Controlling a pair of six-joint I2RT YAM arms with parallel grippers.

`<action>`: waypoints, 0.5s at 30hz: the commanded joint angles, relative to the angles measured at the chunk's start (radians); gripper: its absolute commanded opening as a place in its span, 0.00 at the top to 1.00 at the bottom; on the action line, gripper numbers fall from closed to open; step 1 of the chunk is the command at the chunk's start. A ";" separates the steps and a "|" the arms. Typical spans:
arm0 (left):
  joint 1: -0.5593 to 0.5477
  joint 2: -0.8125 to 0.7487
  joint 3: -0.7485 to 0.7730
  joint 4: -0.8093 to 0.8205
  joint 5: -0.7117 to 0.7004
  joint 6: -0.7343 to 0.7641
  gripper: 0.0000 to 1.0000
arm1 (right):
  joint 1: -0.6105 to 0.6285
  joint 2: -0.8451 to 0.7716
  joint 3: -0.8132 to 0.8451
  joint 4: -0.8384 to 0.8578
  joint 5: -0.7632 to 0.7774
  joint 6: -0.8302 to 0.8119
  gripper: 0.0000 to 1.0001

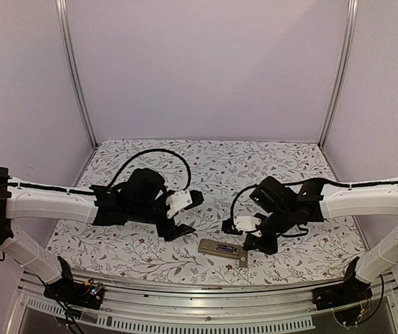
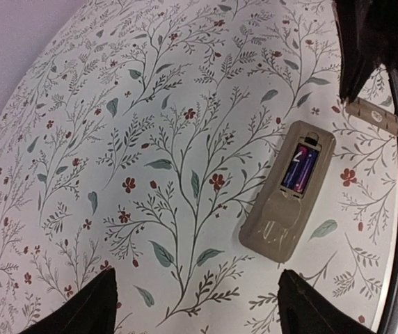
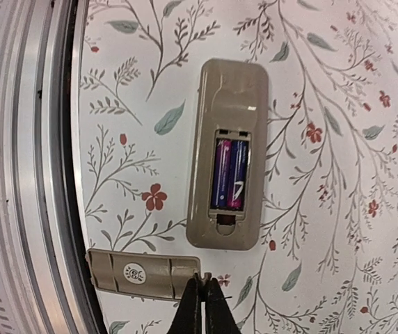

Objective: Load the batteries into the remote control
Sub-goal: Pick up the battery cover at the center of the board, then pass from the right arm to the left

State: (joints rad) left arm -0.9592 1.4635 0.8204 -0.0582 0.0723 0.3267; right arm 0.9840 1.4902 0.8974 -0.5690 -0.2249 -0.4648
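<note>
Your remote (image 3: pixel 227 153) lies back-up on the flowered cloth (image 3: pixel 338 209), both batteries (image 3: pixel 229 174) seated in its bay. The cover (image 3: pixel 143 273) is just beside it. Left gripper (image 2: pixel 197 278) is spread wide to the remote's left. Right gripper (image 3: pixel 204 306) is pinched together on the cover's end.

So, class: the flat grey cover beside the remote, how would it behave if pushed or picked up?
The cover looks thin and flat, so it would probably slide, not roll. It seems moulded plastic, likely light and stiff. Being so flat, it may be awkward to pinch.
</note>
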 commanded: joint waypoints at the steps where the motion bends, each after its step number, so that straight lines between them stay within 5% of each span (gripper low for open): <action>1: 0.001 -0.064 0.043 0.103 0.118 -0.111 0.22 | 0.007 -0.138 0.085 0.027 0.101 0.055 1.00; 8: 0.002 -0.130 0.069 0.314 0.302 -0.323 0.15 | 0.007 -0.237 0.157 0.339 0.355 0.100 1.00; 15: 0.001 -0.062 0.164 0.287 0.303 -0.393 0.11 | 0.019 -0.193 0.187 0.448 0.420 0.051 1.00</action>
State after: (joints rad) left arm -0.9592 1.3495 0.9306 0.2195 0.3450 0.0101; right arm 0.9882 1.2655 1.0718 -0.2089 0.1184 -0.3920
